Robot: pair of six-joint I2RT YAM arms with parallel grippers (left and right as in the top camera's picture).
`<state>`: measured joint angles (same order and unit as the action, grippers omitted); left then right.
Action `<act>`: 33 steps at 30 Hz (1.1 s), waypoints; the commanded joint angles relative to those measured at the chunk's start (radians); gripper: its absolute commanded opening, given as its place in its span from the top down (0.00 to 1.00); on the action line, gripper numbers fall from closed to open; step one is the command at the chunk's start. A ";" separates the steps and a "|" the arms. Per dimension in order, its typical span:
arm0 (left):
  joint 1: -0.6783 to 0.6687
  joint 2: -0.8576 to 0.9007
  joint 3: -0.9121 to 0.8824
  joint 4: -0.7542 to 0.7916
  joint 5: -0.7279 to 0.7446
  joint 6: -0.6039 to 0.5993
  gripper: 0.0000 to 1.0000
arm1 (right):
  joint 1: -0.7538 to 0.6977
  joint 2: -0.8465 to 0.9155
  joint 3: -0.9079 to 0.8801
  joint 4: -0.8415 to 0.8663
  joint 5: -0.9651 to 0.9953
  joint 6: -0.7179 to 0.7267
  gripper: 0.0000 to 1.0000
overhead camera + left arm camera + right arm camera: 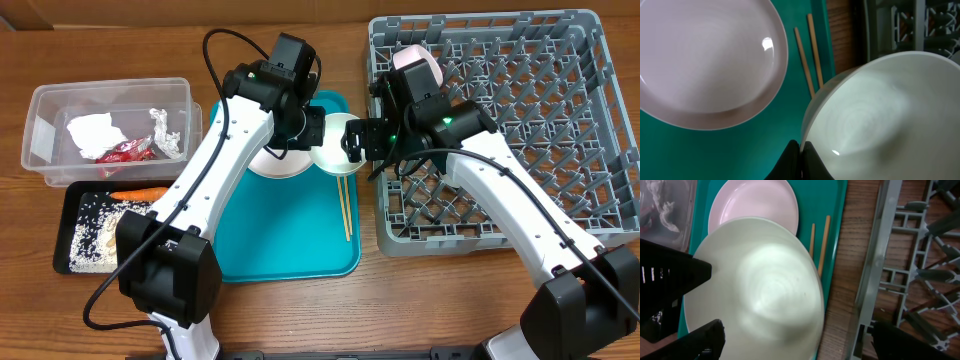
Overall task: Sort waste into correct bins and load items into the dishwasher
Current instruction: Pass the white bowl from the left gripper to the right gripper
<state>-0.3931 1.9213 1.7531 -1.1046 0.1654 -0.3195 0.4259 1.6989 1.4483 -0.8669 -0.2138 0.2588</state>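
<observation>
Overhead showed my left gripper (318, 130) clamped on the rim of the white bowl (335, 150) above the teal tray (290, 240), my right gripper (358, 140) spread around it. I feared the thin pinch slipping and dropping it onto the plate (278, 167).

White-and-black left arm (215, 150): rises from near edge, elbow high, black wrist bent downward. Left tool (801, 150): black fingertips pinched tight together. White-and-black right arm (505, 205): stretches up-left, wrist turned leftward. Right tool (352, 140): fingers (702, 341) spread wide apart, facing left tool.
</observation>
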 commanded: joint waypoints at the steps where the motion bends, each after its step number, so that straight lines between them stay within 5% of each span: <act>1: 0.000 -0.013 0.017 0.001 0.109 -0.002 0.96 | -0.001 -0.027 0.031 -0.001 0.003 0.000 0.07; 6: 0.000 -0.014 0.017 0.006 0.124 0.006 0.96 | -0.001 -0.027 0.031 -0.003 0.004 0.000 0.21; 20: 0.000 -0.015 0.017 0.010 0.124 0.010 0.96 | -0.001 -0.021 0.031 0.001 0.082 0.000 0.96; 27: 0.000 -0.015 0.017 0.017 0.174 0.009 0.95 | -0.001 -0.021 0.031 0.019 0.082 0.000 0.96; 30: 0.002 -0.015 0.017 0.029 0.200 0.009 0.79 | -0.001 -0.021 0.031 0.022 0.082 0.000 0.96; 33: 0.008 -0.015 0.017 0.040 0.238 0.009 0.74 | -0.001 -0.021 0.031 0.024 0.082 0.000 0.96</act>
<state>-0.3901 1.9205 1.7542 -1.0737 0.3271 -0.3153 0.4202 1.6989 1.4490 -0.8543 -0.0982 0.2607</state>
